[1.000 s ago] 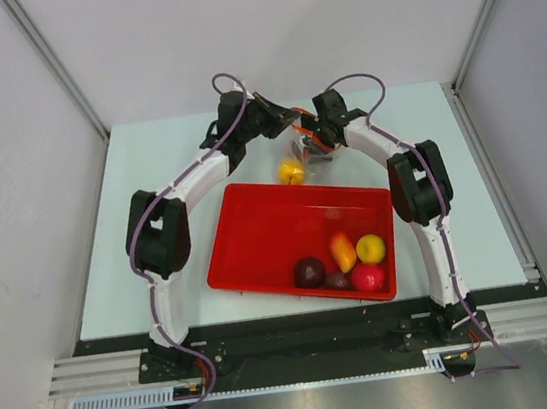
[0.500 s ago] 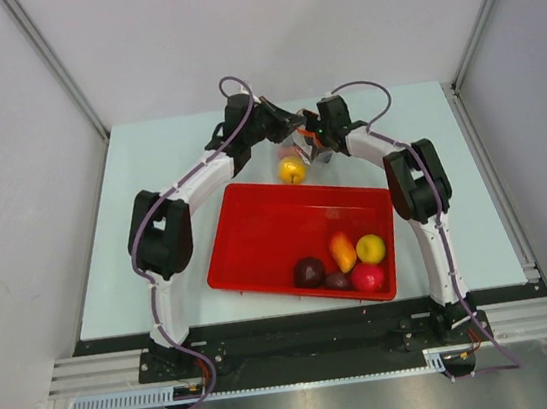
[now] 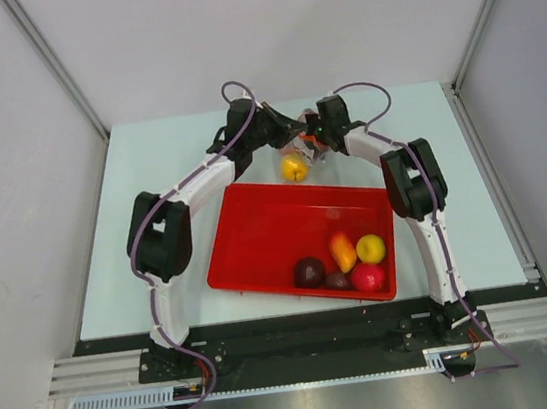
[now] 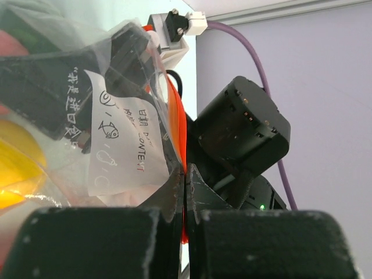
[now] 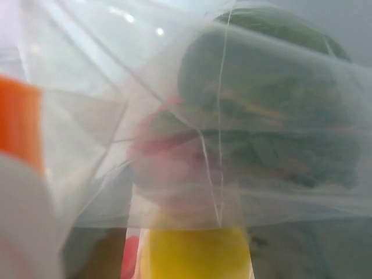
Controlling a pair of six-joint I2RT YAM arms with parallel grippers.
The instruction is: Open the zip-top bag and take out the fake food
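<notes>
Zip-top bag [image 4: 119, 142] pinched in left claw [image 4: 185, 177].

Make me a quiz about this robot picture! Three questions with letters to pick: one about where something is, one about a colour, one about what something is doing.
1. Where is the bag?
A. beyond the tray, where the arms meet
B. beside the arm bases
C. on the wall

2. What colour is the tray?
A. blue
B. green
C. red

3. How is the left end effector?
A. wide open
B. shut on the bag
C. out of sight

Answers: 1 A, the top view shows the bag at the arm tips behind the tray. 2 C, the tray is red all over. 3 B, its fingers pinch the bag's edge.
</notes>
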